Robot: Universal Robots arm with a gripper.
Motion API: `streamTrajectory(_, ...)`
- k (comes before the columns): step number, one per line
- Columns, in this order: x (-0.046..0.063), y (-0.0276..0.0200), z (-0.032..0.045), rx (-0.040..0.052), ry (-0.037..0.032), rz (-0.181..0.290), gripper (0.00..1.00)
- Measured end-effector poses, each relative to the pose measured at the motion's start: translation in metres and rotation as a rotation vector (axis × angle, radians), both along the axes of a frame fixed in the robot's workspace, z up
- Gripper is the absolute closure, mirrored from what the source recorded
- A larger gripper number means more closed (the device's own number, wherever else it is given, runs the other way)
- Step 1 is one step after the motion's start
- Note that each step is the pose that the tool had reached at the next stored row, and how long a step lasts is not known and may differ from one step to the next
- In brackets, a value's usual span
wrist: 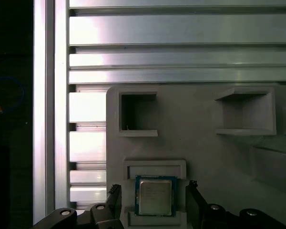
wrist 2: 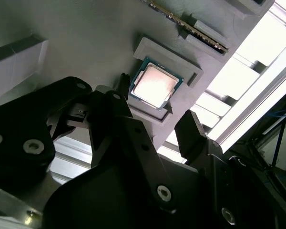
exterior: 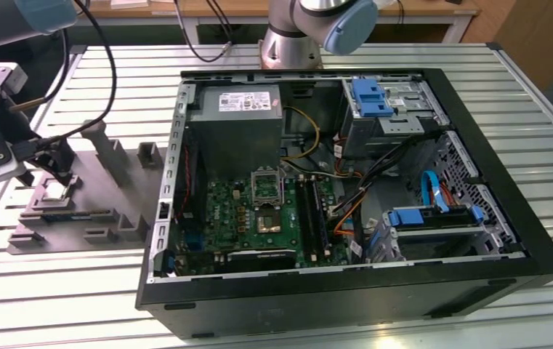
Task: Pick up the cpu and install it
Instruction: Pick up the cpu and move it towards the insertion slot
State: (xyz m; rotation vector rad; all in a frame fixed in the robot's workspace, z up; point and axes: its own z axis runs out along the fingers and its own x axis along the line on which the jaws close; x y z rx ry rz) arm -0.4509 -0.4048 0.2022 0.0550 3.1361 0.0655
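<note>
"Where is the chip (wrist: 155,195)?"

"Seated in its recess on the grey tray (wrist: 205,109), on the counter (exterior: 63,291) to the exterior view's left of the open computer case (exterior: 538,240). Not lifted."

"And the tool (wrist: 153,187)?"

"Released. In both wrist views its fingers stand apart, one on each side of the chip, with a gap showing on each side. No contact that I can see."

"Progress?"

"Early, by my reckoning. The tool is lined up over the chip, nothing more. Grasp, carry and seating in the socket (exterior: 267,190) inside the case are all outstanding."
</note>
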Motion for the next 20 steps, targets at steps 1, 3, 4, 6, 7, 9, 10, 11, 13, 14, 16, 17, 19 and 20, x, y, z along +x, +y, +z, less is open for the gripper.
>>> streamTrajectory(1, 0.000, -0.0005, -0.0006, 0.0000, 0.0001, 0.000, 0.35)
streamTrajectory(3, 0.000, -0.0006, -0.0015, 0.0002, -0.0001, 0.000, 0.35)
streamTrajectory(4, 0.000, -0.0006, -0.0014, 0.0002, 0.0000, 0.000, 0.35)
streamTrajectory(6, 0.000, -0.0007, -0.0015, 0.0002, 0.0000, 0.000, 0.35)
streamTrajectory(7, 0.000, -0.0007, -0.0015, 0.0002, 0.0000, 0.000, 0.35)
streamTrajectory(9, 0.000, -0.0007, -0.0015, 0.0002, 0.0000, 0.000, 0.35)
streamTrajectory(10, 0.000, -0.0007, -0.0015, 0.0002, 0.0001, 0.000, 0.35)
streamTrajectory(11, 0.000, -0.0007, -0.0021, 0.0003, -0.0002, 0.000, 0.35)
streamTrajectory(13, 0.000, -0.0014, -0.0072, 0.0004, 0.0000, 0.000, 0.35)
streamTrajectory(14, 0.000, -0.0016, -0.0086, 0.0005, -0.0001, 0.000, 0.35)
streamTrajectory(16, 0.000, -0.0021, -0.0115, 0.0008, -0.0001, 0.000, 0.35)
streamTrajectory(17, 0.000, -0.0022, -0.0124, 0.0009, -0.0001, 0.000, 0.35)
streamTrajectory(19, 0.000, -0.0022, -0.0130, 0.0008, 0.0002, 0.000, 0.35)
streamTrajectory(20, 0.000, -0.0023, -0.0130, 0.0007, 0.0002, 0.000, 0.35)
